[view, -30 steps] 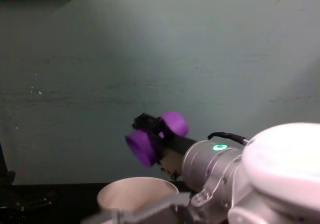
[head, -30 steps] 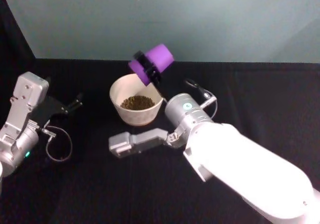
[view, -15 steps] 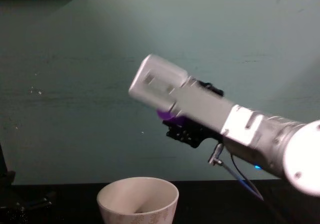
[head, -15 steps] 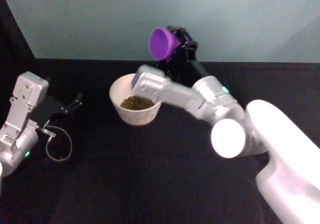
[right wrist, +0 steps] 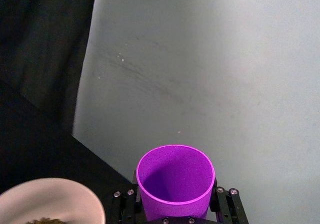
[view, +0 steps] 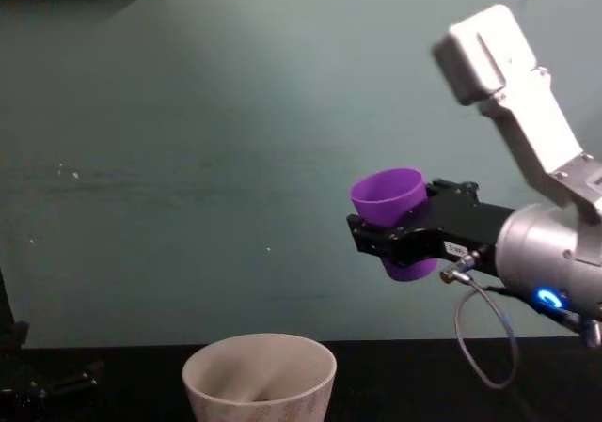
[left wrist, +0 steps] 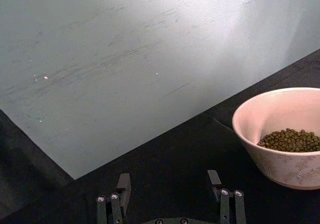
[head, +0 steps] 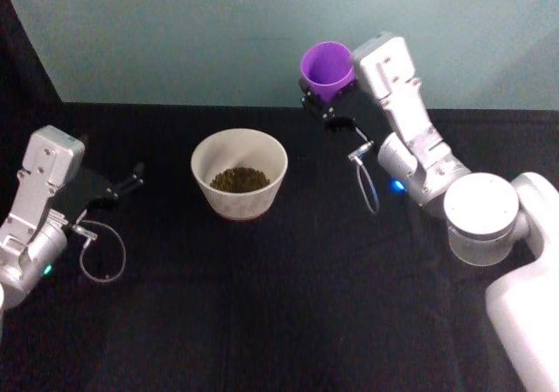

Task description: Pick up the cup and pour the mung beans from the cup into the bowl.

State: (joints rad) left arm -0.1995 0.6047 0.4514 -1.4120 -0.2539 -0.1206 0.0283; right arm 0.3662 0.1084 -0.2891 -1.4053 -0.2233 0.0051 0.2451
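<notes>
My left tool hangs low over the counter at my left side, parked, with its two fingers spread apart and nothing between them. The bowl lies to the right of it and a little farther out.

The bowl stands upright on the counter in the middle of my work area. Inside it I see a small heap of mung beans covering the bottom — the walls above them are bare.

Farther back and to the right, my right tool holds the cup high in the air, its fingers closed against the cup's sides. The cup is upright, mouth up, its long axis almost vertical. In my right wrist view the inside of the cup looks empty; I see only purple wall and bottom.

The relation that matters now: the cup is well apart from the bowl, above it and to the right, not over its rim. I judge the pouring is finished, so the next move is to bring the cup down to a bare place on the counter beside the bowl — my right arm is the one for this.
</notes>
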